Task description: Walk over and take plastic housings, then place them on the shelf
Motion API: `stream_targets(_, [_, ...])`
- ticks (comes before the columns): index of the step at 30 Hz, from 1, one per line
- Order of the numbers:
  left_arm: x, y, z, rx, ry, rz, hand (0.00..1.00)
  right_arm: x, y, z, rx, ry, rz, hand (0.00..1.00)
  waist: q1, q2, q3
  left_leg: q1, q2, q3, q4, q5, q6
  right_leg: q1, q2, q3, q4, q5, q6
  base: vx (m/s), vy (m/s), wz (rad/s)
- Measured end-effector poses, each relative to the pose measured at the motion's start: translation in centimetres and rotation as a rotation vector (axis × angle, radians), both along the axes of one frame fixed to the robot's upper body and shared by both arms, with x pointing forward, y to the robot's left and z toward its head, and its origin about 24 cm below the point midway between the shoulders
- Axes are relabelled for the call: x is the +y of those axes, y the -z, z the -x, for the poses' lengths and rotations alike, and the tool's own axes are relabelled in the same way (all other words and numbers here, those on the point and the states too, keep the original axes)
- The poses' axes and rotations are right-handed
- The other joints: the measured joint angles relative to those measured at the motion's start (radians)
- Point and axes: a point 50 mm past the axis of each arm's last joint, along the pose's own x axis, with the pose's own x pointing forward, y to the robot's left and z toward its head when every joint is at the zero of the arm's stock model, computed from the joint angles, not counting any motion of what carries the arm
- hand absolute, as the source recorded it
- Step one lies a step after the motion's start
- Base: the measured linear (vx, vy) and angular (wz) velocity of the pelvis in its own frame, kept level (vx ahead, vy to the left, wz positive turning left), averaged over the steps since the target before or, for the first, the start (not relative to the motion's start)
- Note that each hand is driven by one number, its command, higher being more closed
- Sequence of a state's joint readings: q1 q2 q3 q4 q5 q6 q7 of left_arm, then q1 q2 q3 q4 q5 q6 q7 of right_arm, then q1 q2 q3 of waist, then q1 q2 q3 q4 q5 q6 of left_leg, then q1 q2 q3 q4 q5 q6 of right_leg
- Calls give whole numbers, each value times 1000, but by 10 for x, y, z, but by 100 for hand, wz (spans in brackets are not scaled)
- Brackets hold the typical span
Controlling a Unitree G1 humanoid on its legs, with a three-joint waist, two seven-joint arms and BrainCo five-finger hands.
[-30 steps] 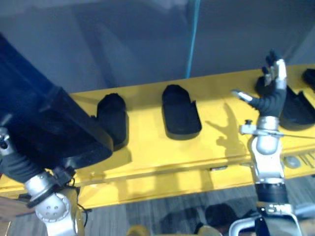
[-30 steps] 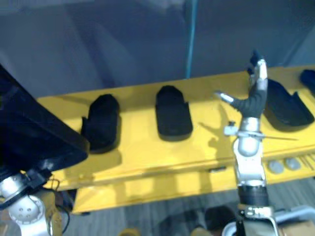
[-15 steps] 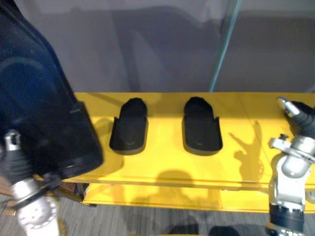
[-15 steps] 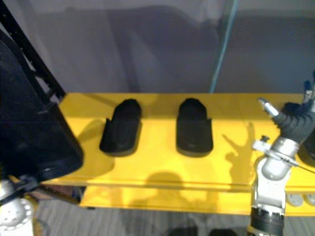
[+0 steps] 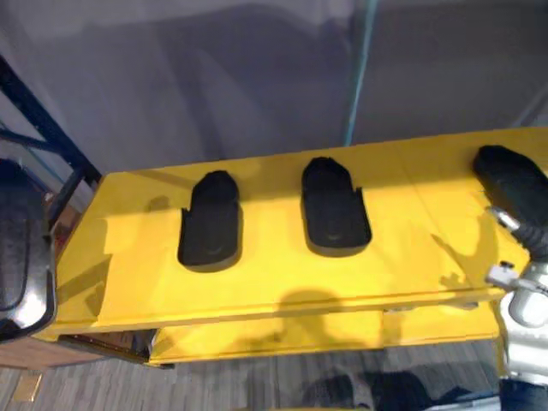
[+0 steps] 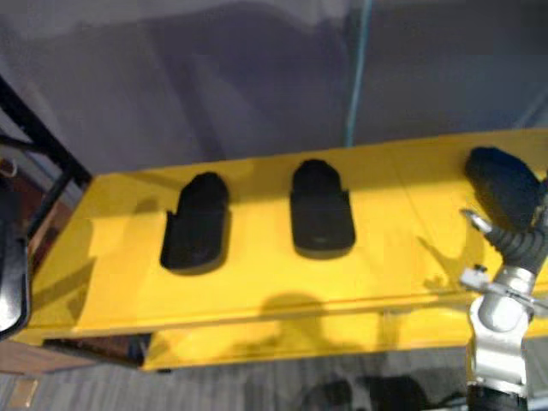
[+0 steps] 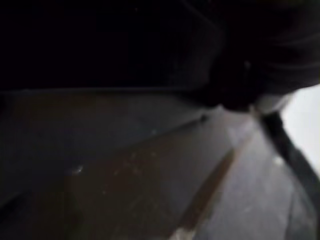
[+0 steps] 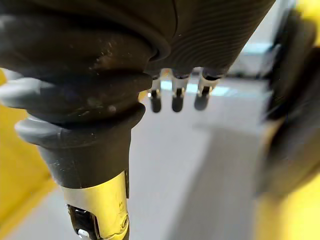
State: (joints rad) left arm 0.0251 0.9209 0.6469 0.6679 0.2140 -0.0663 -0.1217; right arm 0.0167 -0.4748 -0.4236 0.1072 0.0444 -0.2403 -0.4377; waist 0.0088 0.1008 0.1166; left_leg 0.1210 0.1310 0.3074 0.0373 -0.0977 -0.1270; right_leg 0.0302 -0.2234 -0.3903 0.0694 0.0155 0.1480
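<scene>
While I stand before the yellow shelf, three black plastic housings lie in a row on its top. The left housing and the middle housing each run lengthwise from front to back, rounded end toward the grey wall and broader, walled end toward me, hollow side up. The left one leans a little off that line. The right housing lies at an angle near the shelf's right end, rounded end toward the back.

My right hand is raised just in front of the right housing. Its fingers hang fairly straight with nothing between them and the thumb.

My left hand holds another black plastic housing, a dark mass in its wrist view. This dark glossy housing is beside the shelf's left end, partly cut off.

Bare yellow lies between the left housing and the left edge, along the front strip, and more widely between the middle and right housings. A dark rack post slants near the left end, and a teal strip runs up the wall.
</scene>
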Motion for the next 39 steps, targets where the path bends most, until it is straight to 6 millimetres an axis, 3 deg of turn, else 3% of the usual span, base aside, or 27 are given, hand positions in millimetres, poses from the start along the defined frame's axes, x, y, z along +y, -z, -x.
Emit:
stream_targets(8, [-14,16,-29,162,124,58,100,-53,43,44,151,370,-113,0,-36,5,18,-3,-4,37,0,2,3,-19,2,35,-5,13,-3,-21,2,-12])
stream_targets(10, [-16,18,-32,196,135,50,100,-58,51,49,178,408,-133,0,-50,1,31,-20,-4,39,4,1,3,-40,0,38,7,14,-4,-40,-4,-1])
stream_targets(15, [-11,19,-32,261,75,40,100,-70,65,66,206,506,-193,0,-51,-8,92,-21,-3,61,17,-5,11,-51,-2,55,21,14,-6,-49,2,-7])
stream_targets(18, [-3,10,-28,317,33,-1,100,-75,71,74,201,560,-238,0,-50,-22,109,-40,0,63,47,-15,18,-65,-5,61,32,13,-9,-21,2,-1])
stream_targets(21, [1,0,-30,303,-10,-21,100,-77,74,77,180,583,-287,0,-50,-36,134,-72,1,61,82,-19,24,-84,-13,60,49,11,-12,-37,2,5])
stream_targets(30, [2,-4,-32,235,-86,-71,100,-77,75,75,125,593,-325,0,-51,-52,191,-132,21,63,153,-50,27,-136,-14,68,96,2,-25,-56,-11,0])
stream_targets(31, [0,-1,-33,222,-100,-72,0,-78,74,77,117,600,-328,0,-52,-55,195,-150,24,62,168,-52,28,-148,-14,67,101,2,-25,-34,-25,1])
stream_targets(37, [-11,14,-41,138,-151,-79,0,-79,67,73,61,584,-344,0,-50,-59,235,-217,46,65,259,-92,29,-208,-12,95,140,0,-28,-30,-6,-6])
stream_targets(39, [-15,8,-48,81,-162,-104,0,-80,60,72,39,566,-332,0,-50,-59,269,-230,52,70,298,-111,35,-224,-14,109,155,0,-28,-49,23,-13])
